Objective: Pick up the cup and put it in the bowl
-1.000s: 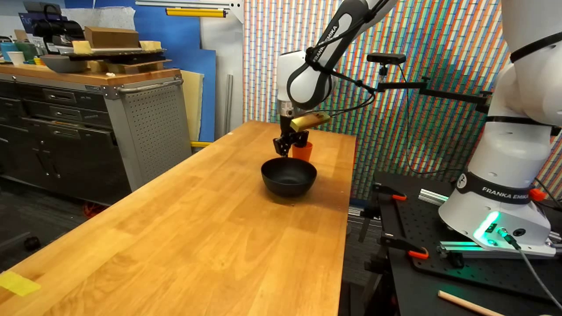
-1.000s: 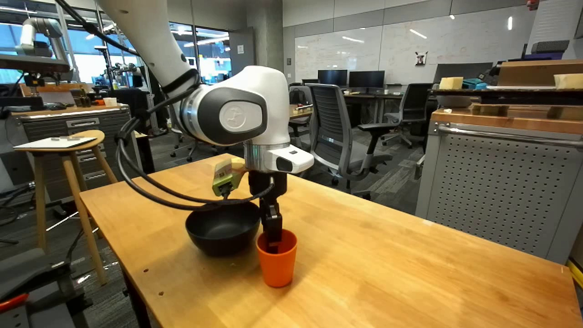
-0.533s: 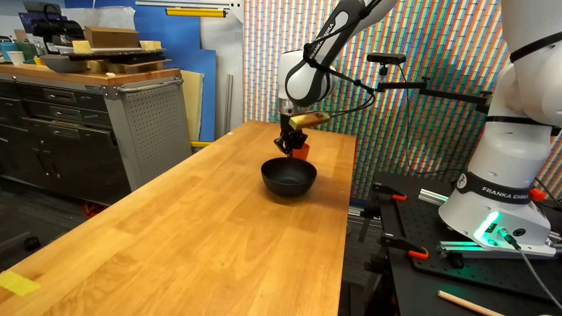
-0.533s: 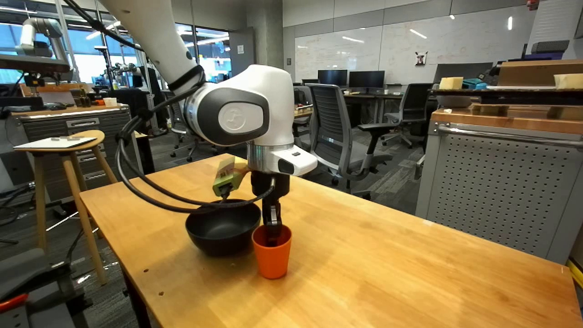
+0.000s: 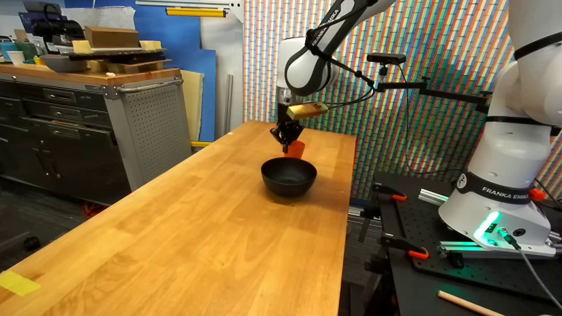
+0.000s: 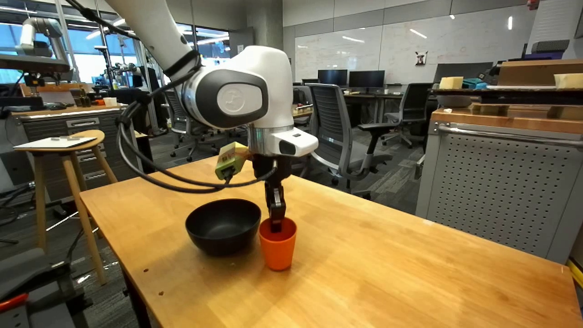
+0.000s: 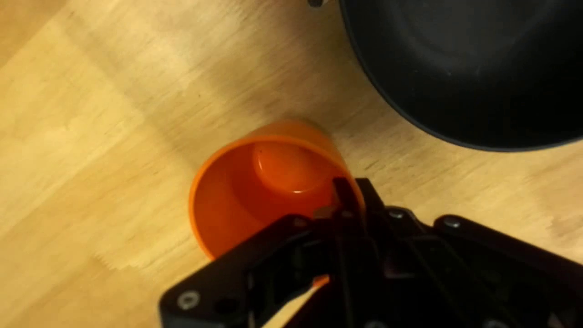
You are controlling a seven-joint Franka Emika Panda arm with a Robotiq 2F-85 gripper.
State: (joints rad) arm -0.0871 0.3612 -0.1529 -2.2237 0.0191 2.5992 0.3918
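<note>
The orange cup (image 6: 278, 253) is upright or nearly so beside the black bowl (image 6: 223, 237) in an exterior view. My gripper (image 7: 354, 181) is shut on the cup's wall in the wrist view, one finger inside the cup (image 7: 282, 168) and one outside. Its fingertips reach only a short way below the rim. The bowl (image 7: 455, 91) stands close by at the upper right of that view. In an exterior view the bowl (image 5: 289, 182) hides the base of the cup (image 5: 295, 150). Whether that base touches the table, I cannot tell.
Bowl and cup are over a long wooden table (image 5: 210, 228), with yellow tape (image 5: 18, 283) at its near corner. Black cables (image 6: 173, 182) loop from the arm above the bowl. A grey cabinet (image 6: 501, 182) stands beyond the table.
The fingers have closed on the cup's wall. The gripper has risen, most clearly over the last half second, and the cup has shifted with it, by less. The bowl has not moved.
</note>
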